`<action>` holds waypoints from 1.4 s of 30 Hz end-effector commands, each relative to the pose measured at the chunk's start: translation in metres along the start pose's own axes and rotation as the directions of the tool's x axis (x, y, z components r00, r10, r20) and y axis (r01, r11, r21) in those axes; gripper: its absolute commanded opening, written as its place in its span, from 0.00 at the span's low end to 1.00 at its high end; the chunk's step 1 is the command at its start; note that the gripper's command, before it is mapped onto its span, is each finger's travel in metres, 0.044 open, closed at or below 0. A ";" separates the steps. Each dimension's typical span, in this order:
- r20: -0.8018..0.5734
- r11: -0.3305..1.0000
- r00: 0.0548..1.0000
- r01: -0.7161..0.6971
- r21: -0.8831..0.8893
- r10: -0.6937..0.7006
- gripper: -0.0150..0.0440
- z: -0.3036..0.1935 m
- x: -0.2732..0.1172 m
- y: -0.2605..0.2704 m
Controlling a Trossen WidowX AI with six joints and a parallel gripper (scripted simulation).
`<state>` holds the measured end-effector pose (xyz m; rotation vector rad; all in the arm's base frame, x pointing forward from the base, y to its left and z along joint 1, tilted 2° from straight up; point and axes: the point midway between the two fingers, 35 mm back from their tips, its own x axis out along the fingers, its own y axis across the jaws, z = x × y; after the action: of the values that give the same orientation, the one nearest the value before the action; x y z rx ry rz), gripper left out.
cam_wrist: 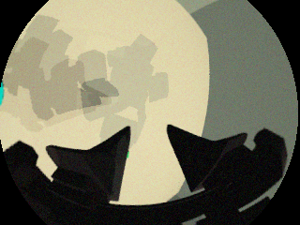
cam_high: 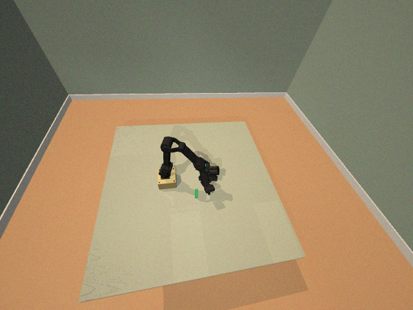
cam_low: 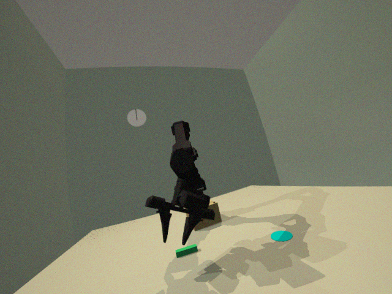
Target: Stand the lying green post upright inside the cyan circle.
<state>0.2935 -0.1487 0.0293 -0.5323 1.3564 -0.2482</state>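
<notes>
Top view high and far, exterior low at mat (cam_low: 126, 272) level — nearer, wrist close behind pincer (cam_wrist: 146, 144)
</notes>
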 end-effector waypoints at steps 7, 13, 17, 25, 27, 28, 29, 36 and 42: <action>-0.053 0.790 0.975 -0.205 -0.577 0.214 0.65 -0.022 -0.031 0.005; -0.087 0.531 0.937 -0.266 -0.805 0.337 0.65 -0.037 -0.052 0.012; -0.105 0.331 0.902 -0.259 -0.907 0.418 0.65 -0.048 -0.069 0.016; -0.114 0.205 0.877 -0.233 -0.951 0.467 0.65 -0.054 -0.080 0.019; -0.114 0.205 0.877 -0.233 -0.951 0.467 0.65 -0.054 -0.080 0.019; -0.114 0.205 0.877 -0.233 -0.951 0.467 0.65 -0.054 -0.080 0.019; -0.114 0.205 0.877 -0.233 -0.951 0.467 0.65 -0.054 -0.078 0.020; -0.114 0.205 0.877 -0.233 -0.951 0.466 0.65 -0.057 -0.014 0.049; -0.115 0.205 0.877 -0.234 -0.951 0.467 0.65 -0.068 0.024 0.075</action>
<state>0.2259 -0.1123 -0.0175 -1.1811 1.2662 1.1230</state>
